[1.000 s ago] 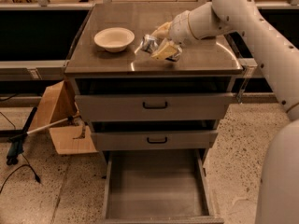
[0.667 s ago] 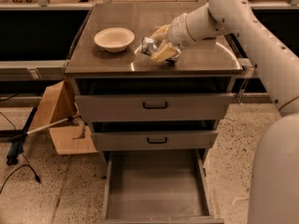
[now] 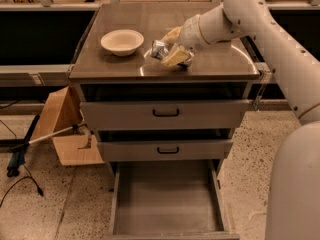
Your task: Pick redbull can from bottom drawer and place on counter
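The redbull can (image 3: 159,49), silver and dented, lies tilted at the middle of the counter (image 3: 220,64). My gripper (image 3: 173,48) reaches in from the right and is partly open around it, one yellowish finger (image 3: 172,34) behind the can and one (image 3: 175,58) in front. The can is at the counter's surface, but I cannot tell whether it touches. Below, the bottom drawer (image 3: 167,199) is pulled fully out, showing only its bare grey floor.
A white bowl (image 3: 122,41) stands on the counter left of the can. The two upper drawers with black handles (image 3: 165,113) are nearly closed. A cardboard box (image 3: 65,129) and a long-handled tool (image 3: 45,139) lie on the floor to the left. My arm fills the right side.
The gripper and the can stay at the same spot on the counter. The gripper has partly opened, and the arm has shifted slightly.
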Robot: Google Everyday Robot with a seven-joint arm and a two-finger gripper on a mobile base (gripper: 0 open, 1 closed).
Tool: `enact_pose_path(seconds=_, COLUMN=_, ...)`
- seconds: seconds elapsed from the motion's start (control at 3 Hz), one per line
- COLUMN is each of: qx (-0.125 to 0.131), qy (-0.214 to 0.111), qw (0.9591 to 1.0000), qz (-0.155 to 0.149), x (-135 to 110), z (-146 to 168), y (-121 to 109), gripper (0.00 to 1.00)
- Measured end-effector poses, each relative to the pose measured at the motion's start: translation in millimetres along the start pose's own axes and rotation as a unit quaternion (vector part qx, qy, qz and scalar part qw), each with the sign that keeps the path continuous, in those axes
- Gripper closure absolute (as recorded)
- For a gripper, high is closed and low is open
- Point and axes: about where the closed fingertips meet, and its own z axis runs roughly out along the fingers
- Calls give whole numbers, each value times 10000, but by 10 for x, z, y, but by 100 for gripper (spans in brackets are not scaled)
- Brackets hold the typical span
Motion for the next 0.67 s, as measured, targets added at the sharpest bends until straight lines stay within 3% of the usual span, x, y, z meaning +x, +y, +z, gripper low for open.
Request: enact_pose_path(seconds=0.67, qx=-1, qy=0, qw=10000, qz=0, x=0, z=1, y=0, gripper=12)
